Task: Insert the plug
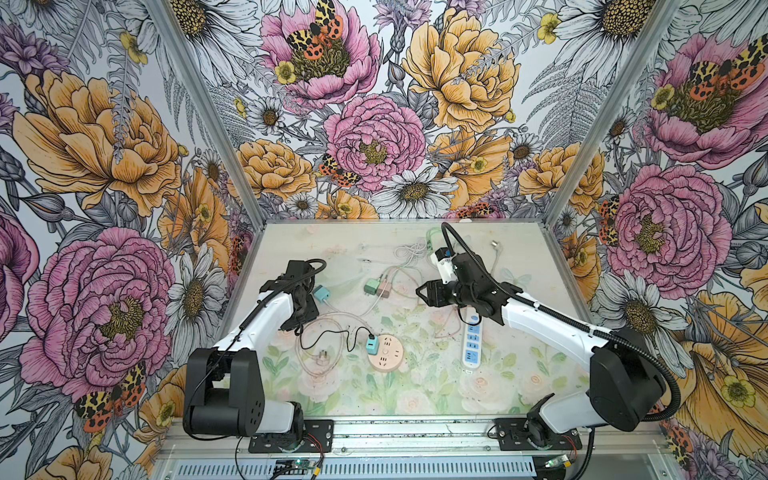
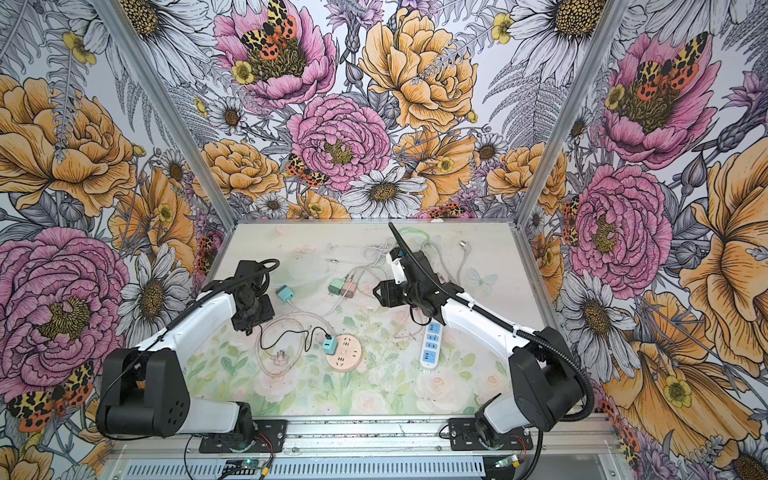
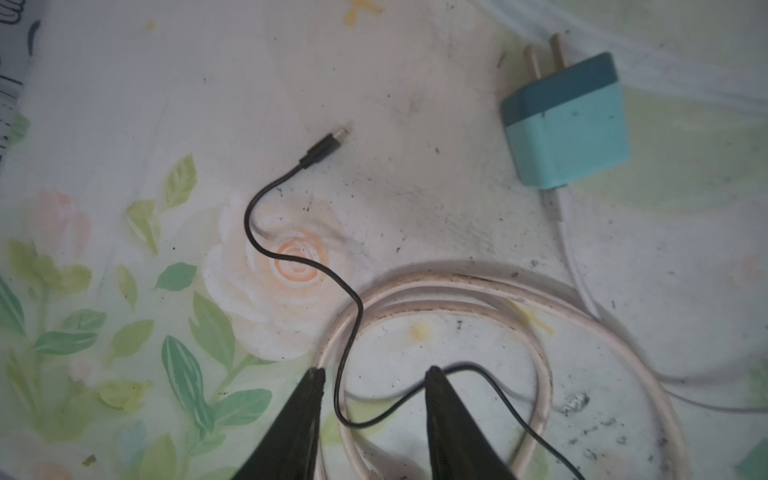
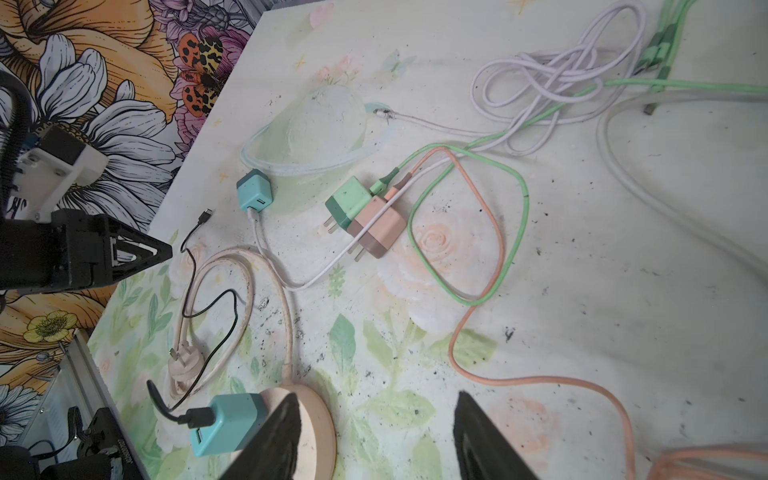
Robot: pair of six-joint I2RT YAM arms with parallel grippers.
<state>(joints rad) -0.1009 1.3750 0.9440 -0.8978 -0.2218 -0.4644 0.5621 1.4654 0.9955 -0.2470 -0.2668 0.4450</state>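
Floral table (image 1: 436, 395) strewn with cables (image 1: 409, 251). My left gripper (image 3: 374, 374) stood parted, empty; right gripper (image 4: 378, 395) likewise. Loose teal plug (image 3: 565, 120) lay near, ahead-right of left fingers (image 3: 291, 428), prongs (image 3: 544, 54) pointing away from them. Left arm nearer.

table (image 1: 519, 374): floral | lying on it: round socket (image 1: 385, 353); power strip (image 1: 472, 345); teal charger (image 1: 321, 293); cables (image 3: 457, 283)
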